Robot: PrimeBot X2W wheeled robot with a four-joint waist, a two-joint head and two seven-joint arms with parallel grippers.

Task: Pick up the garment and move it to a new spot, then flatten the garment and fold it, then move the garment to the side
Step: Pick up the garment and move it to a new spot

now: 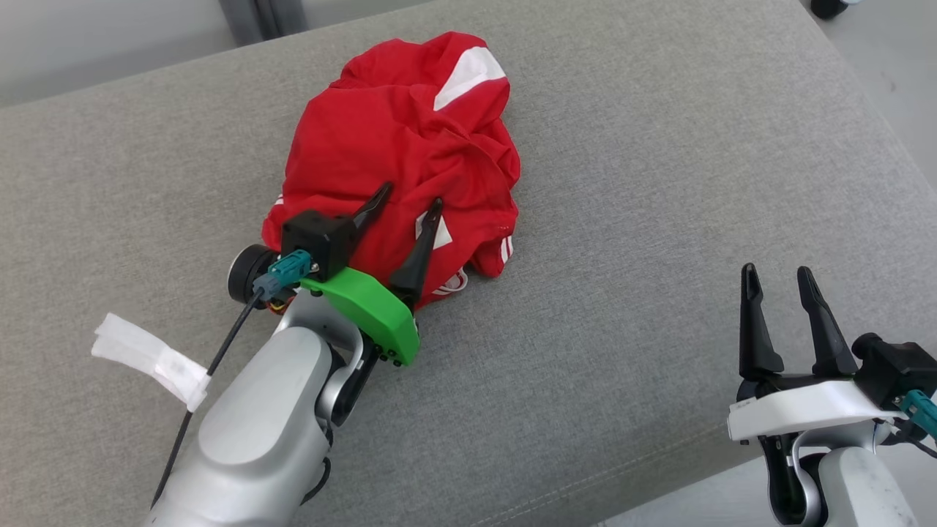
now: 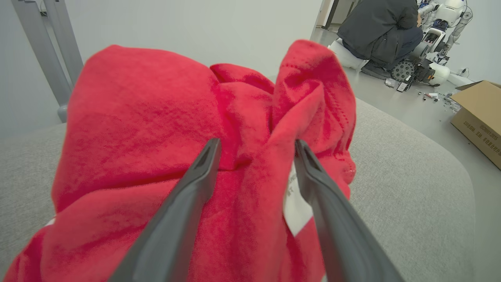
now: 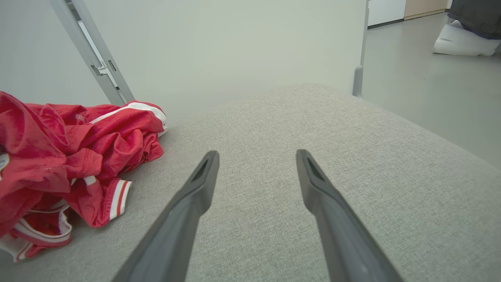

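Note:
A red garment (image 1: 399, 139) with white stripes lies crumpled in a heap on the grey cushion (image 1: 659, 183). My left gripper (image 1: 410, 197) is open, its two dark fingers spread over the near side of the heap, cloth bulging between them in the left wrist view (image 2: 256, 147). Whether the fingertips touch the fabric I cannot tell. The garment (image 2: 156, 129) rises close in front of that camera. My right gripper (image 1: 776, 272) stands open at the lower right over bare cushion, nothing between its fingers (image 3: 256, 154). The garment (image 3: 70, 156) lies well to its left.
A white tape tag (image 1: 150, 359) hangs on the left arm's cable. The cushion's front edge runs across the lower right (image 1: 659, 490). Beyond the cushion, a person (image 2: 381, 27) crouches on the floor beside a cardboard box (image 2: 479, 117). A grey metal post (image 3: 94, 55) stands behind.

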